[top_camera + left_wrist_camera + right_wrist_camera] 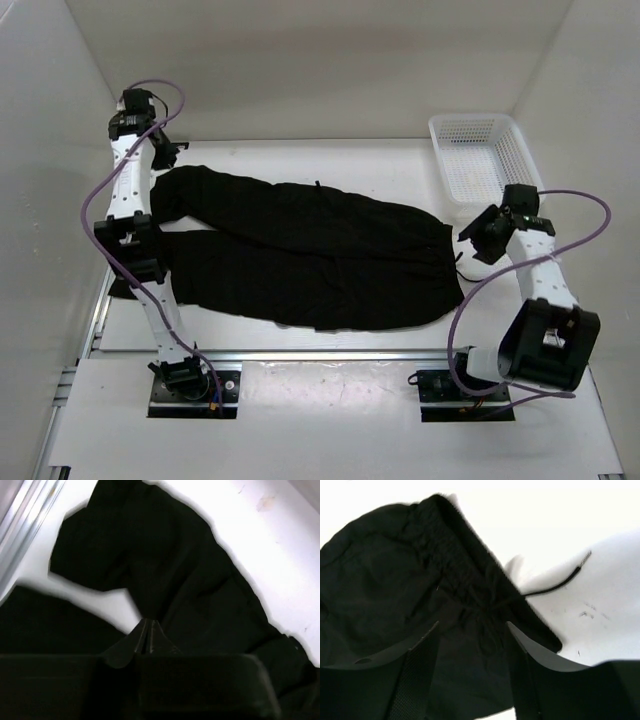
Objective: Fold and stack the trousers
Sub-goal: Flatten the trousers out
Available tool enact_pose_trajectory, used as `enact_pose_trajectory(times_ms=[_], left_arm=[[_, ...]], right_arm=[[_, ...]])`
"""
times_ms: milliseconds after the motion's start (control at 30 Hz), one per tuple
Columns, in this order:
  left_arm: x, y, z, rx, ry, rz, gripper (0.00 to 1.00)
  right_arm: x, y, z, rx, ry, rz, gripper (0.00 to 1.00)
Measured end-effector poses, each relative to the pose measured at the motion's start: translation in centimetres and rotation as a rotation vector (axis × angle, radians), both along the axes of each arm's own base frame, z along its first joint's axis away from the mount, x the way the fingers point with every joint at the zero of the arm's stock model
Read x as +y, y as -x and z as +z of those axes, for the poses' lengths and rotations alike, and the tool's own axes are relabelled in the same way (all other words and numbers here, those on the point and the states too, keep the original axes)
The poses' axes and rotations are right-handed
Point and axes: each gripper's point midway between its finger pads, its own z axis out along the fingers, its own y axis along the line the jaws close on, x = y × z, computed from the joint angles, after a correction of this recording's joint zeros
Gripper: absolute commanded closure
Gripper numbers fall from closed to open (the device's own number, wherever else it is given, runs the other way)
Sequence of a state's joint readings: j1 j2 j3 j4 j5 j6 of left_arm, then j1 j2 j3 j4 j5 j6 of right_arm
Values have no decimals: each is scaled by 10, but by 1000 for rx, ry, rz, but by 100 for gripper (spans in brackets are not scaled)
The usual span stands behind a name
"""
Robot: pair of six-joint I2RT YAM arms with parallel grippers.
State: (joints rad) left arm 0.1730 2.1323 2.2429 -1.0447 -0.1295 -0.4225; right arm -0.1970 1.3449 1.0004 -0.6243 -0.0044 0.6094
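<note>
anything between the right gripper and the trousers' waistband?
Nothing visible. The right gripper hangs open directly over the waistband of the trousers, with only their own drawstring trailing beside it. The white basket sits apart, farther back on the right.

White-shelled left arm [133,190] and right arm [548,278] are showing black joints [128,232], looping purple cables [608,212], black base plates [228,385], black left gripper [148,630] and right gripper [472,625].
</note>
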Motion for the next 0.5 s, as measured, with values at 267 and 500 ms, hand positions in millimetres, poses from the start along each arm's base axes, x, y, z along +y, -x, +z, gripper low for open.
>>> enact_pose_trajectory(times_ms=[267,500], left_arm=[[5,136,-37,192,83,147,74],[9,233,-110,395,229,305,47]], right_arm=[[28,52,13,-79,-71,63,37],[49,96,-9,-9,-150,104,33]])
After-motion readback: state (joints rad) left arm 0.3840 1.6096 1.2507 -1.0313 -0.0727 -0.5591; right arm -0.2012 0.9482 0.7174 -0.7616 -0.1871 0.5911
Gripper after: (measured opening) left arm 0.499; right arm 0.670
